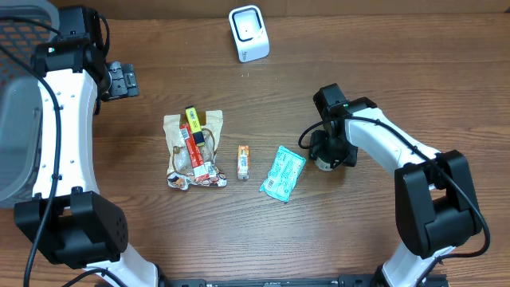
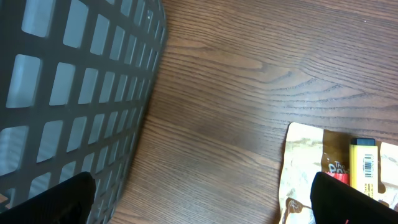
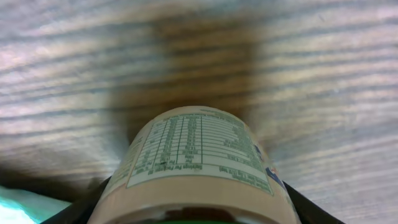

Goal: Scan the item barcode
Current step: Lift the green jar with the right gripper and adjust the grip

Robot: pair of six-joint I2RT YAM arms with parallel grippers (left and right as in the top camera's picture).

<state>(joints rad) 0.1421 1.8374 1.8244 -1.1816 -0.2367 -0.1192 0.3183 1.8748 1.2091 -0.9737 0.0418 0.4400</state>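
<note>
Overhead: Looked down on a brown wood-grain worktop (image 1: 382, 64). Found the white scanner (image 1: 249, 33) standing near the far edge, well apart from everything else. Counted three loose things in a row near the middle: a crumpled snack packet (image 1: 194, 155) with a yellow piece (image 1: 191, 118) and a red one on top, a small orange pack (image 1: 244, 162) just beside it, and a teal pouch (image 1: 282, 174) to the right of that. Saw the right gripper (image 1: 325, 155) lowered over a small pale jar (image 1: 325, 166) just right of the teal pouch, mostly hidden beneath the arm. Spotted the left gripper (image 1: 126, 80) well apart from all this, at the far left next to a grey mesh basket (image 1: 20, 36), with nothing in it.

Left wrist: Made out the two dark fingers (image 2: 56, 202) only at the bottom corners, spread wide and released, with bare wood between them. Saw the basket wall filling the left side. Noted, at the right edge, a corner of the snack packet and a barcode on the yellow piece.

Right wrist: Found the jar filling the lower middle, with its printed nutrition label facing the camera. Caught dark fingers (image 3: 81, 208) on either side of it at the bottom corners — close against the jar, yet could not tell whether clenched on it or only flanking it. Glimpsed a bit of the teal pouch at the lower left corner.
</note>
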